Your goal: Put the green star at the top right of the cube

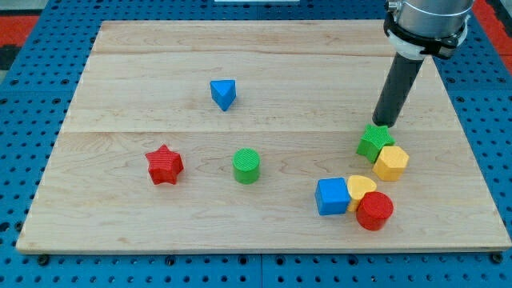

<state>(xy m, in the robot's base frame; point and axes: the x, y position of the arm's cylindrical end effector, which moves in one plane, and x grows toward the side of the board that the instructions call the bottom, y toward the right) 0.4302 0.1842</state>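
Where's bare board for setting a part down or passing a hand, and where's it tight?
Free: the view's top strip above the blue triangle; bottom left below the red star. Tight on the right: my tip at the green star, beside the yellow hexagon, near the blue cube, yellow heart, red cylinder.

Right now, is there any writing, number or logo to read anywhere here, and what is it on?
None: no word, number or logo can be read.
The wooden board is bare wood.
The blocks, such as the green star and blue cube, are plain.
My tip, just above the green star, is unmarked.
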